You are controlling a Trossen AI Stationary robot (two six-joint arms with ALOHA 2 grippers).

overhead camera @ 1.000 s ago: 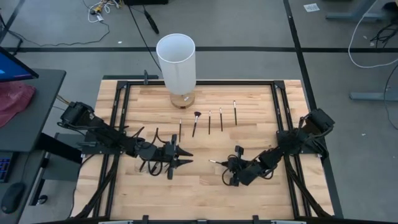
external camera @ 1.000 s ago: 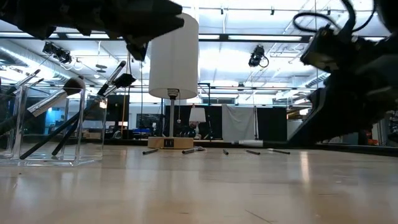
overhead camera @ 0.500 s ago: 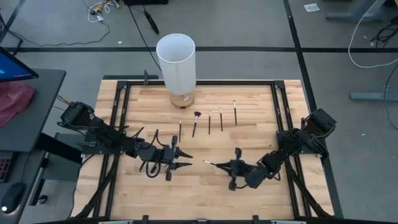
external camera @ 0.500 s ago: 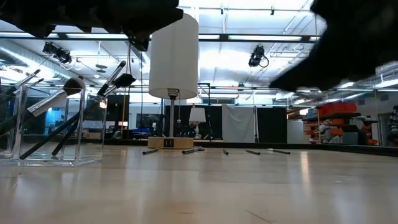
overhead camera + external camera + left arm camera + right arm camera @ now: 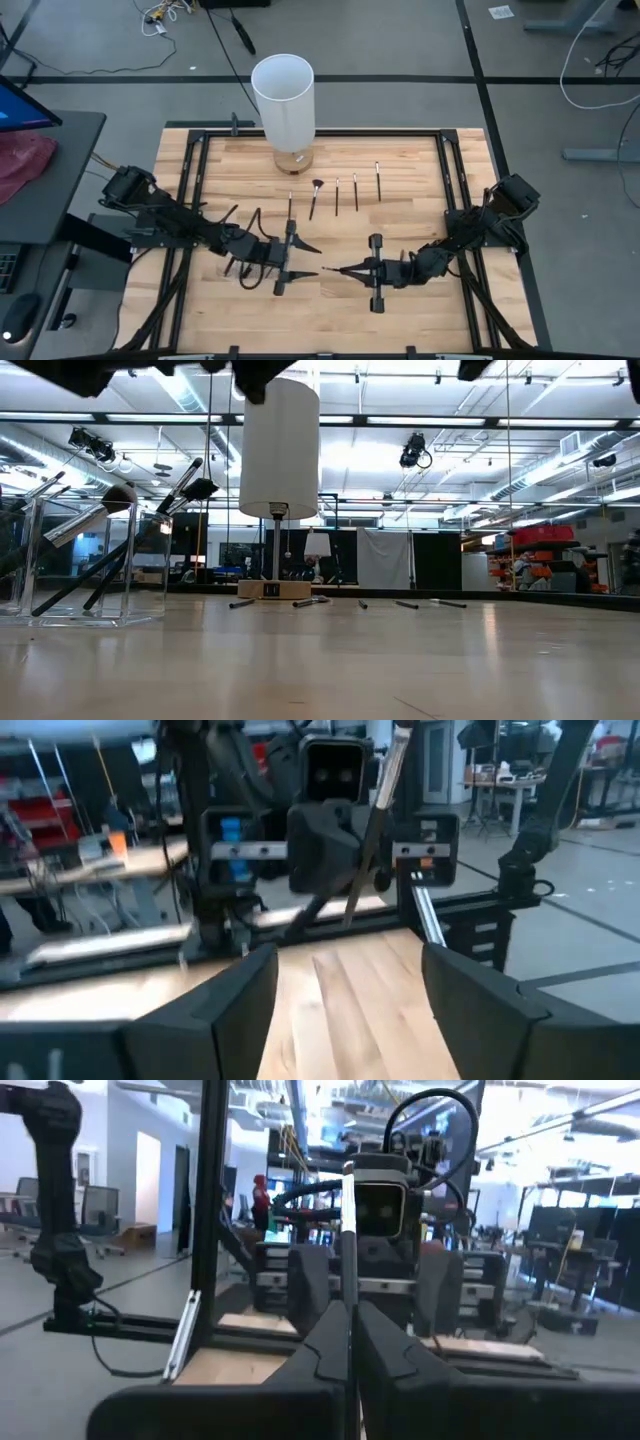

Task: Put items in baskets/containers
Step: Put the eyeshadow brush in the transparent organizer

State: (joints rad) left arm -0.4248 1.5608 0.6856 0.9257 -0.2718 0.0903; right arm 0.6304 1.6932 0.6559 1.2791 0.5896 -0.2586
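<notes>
At the near-centre of the table the two grippers face each other, tip to tip but apart. The right gripper (image 5: 352,269) has its fingers pinched together on a thin makeup brush (image 5: 348,1250), which stands up between its fingers in the right wrist view and points toward the left gripper (image 5: 312,261), whose fingers (image 5: 470,1000) are spread wide and hold nothing. To the left stands the clear container (image 5: 85,560), already holding several brushes that lean against its walls. Farther back, five loose brushes (image 5: 337,195) lie in a row on the bare wood, well apart from both grippers, just in front of the tall white cylinder (image 5: 284,100) at the far edge. Judged by form, each brush is light, stiff and slender, with a smooth handle apt to slip or swivel; the mid-handle or ferrule looks the soundest hold, the bristle tip being soft and easily splayed.
</notes>
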